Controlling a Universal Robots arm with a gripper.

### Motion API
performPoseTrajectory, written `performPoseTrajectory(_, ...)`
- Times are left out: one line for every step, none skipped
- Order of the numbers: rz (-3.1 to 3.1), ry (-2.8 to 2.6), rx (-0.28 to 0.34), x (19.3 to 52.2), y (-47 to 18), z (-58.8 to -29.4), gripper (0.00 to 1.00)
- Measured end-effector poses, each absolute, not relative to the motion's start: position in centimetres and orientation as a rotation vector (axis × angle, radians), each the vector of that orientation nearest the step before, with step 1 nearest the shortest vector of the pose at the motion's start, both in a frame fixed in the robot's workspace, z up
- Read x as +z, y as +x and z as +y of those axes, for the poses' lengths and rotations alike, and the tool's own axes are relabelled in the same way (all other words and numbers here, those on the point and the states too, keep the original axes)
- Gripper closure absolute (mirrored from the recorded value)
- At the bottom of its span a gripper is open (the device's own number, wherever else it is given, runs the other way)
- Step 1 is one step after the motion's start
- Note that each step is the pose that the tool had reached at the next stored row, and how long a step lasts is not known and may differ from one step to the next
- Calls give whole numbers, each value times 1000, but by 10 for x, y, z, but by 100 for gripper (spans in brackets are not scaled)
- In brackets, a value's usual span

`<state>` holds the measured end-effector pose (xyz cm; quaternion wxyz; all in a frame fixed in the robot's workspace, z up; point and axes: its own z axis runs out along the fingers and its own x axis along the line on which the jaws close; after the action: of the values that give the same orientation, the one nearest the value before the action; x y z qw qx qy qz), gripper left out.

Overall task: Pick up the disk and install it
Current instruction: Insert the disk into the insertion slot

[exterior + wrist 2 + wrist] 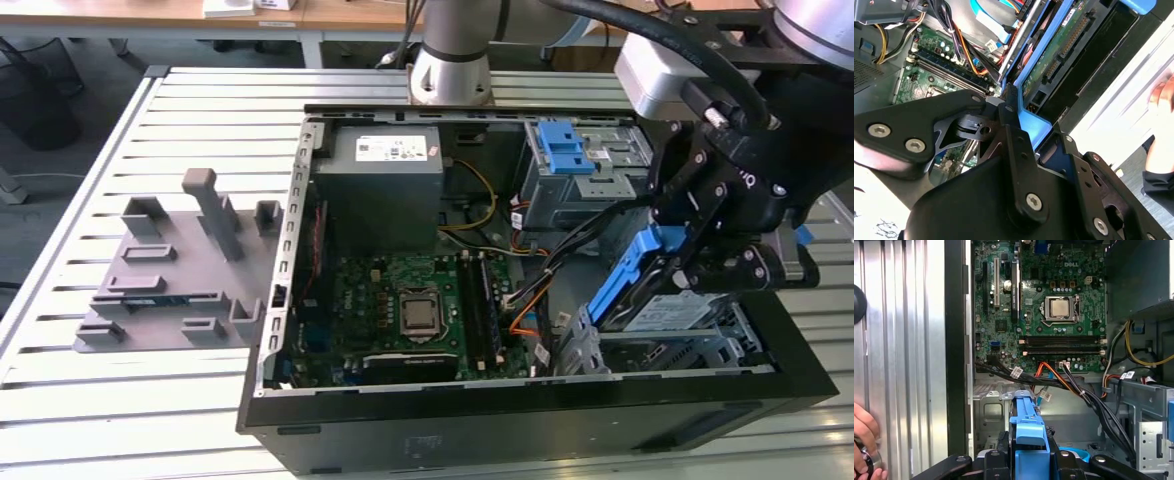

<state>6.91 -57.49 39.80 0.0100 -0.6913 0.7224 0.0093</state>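
Item: computer case point(534, 420), black tower lying on its side with the panel off, on a slatted metal table point(200, 110).

- Gripper point(683, 272): black, two-fingered, hanging over the case's corner at the exterior view's right. The fingers are drawn in tight on the blue end bracket of the disk. The clamp is plain in both wrist views point(1019, 120) point(1026, 460).
- Disk point(654, 300): silver drive with blue rails, held in the gripper and steeply tilted. Its lower end dips toward the drive bay point(681, 345) in that same corner of the case. Whether it touches the bay I cannot tell. The second wrist view shows its green circuit-board face point(1059, 50); the first wrist view shows its blue bracket point(1026, 430).
- Motherboard point(400, 310): green, flat on the case floor, with a silver processor in the socket point(1060, 307).
- Power supply point(380, 175): grey box in the case's far corner at the exterior view's left.
- Blue latch point(567, 150): on the grey cage along the case's far wall.
- Cables point(534, 300): black, orange and yellow, running inside the case between the motherboard and the bay.
- Grey fixture point(174, 270): moulded rack on the table, outside the case at the exterior view's left.
- Hand point(864, 440): a person's, at the table just outside the case wall.
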Motion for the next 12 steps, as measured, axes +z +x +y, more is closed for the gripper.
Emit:
performPoseTrajectory(2255, -2158, 29, 398, 69, -575, 64)
performPoseTrajectory(2255, -2158, 29, 397, 69, -575, 64)
performPoseTrajectory(2255, -2158, 29, 397, 69, -575, 64)
performPoseTrajectory(2255, -2158, 29, 397, 69, -575, 64)
performPoseTrajectory(2255, -2158, 29, 397, 69, -575, 64)
performPoseTrajectory(2255, -2158, 29, 397, 69, -575, 64)
performPoseTrajectory(2255, -2158, 29, 396, 69, -575, 64)
performPoseTrajectory(2255, -2158, 29, 395, 69, -575, 64)
performPoseTrajectory(2255, -2158, 29, 395, 69, -575, 64)
performPoseTrajectory(2255, -2158, 29, 395, 69, -575, 64)
performPoseTrajectory(2255, -2158, 29, 395, 69, -575, 64)
performPoseTrajectory(2255, -2158, 29, 394, 69, -575, 64)
